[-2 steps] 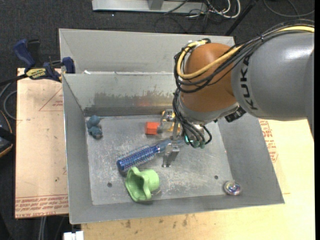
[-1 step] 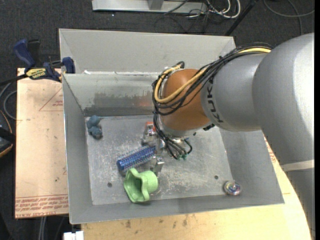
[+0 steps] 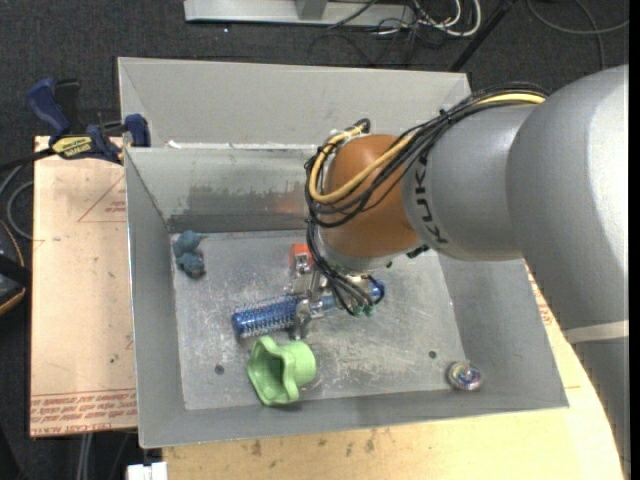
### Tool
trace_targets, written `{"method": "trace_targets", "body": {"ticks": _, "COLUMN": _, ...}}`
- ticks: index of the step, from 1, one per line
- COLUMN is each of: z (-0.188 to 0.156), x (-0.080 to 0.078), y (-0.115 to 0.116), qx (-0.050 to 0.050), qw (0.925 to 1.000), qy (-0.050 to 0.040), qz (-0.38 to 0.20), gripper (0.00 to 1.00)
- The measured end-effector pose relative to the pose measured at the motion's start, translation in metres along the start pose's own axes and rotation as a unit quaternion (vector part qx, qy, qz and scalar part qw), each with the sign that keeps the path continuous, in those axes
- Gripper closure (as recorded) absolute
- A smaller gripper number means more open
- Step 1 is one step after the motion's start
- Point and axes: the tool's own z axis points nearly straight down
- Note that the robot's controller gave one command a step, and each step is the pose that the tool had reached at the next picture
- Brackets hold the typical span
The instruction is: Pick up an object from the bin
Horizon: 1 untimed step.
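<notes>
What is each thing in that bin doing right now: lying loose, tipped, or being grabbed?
Blue ribbed roller: lying flat, right end at the gripper.
Green cup: lying loose beside the roller.
Blue-grey lump: resting apart, untouched.
Small round metal piece: lying apart, untouched.

The thick grey arm comes in from the right side of the view and is bent downward at its end. Its wrist carries a round orange cover. Yellow and black cables loop over the left side of this cover and run back along the arm. Under the cover the tool hangs low and points toward the lower left, with thin wires bundled just beside it.
</notes>
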Motion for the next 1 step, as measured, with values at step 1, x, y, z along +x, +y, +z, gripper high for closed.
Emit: {"method": "trace_targets", "body": {"ticks": 1, "z": -0.1235, "x": -0.0067, "y": -0.0094, "qx": 0.001, "qw": 0.9998, "qy": 0.0039, "qz": 0.018, "gripper": 1.0}}
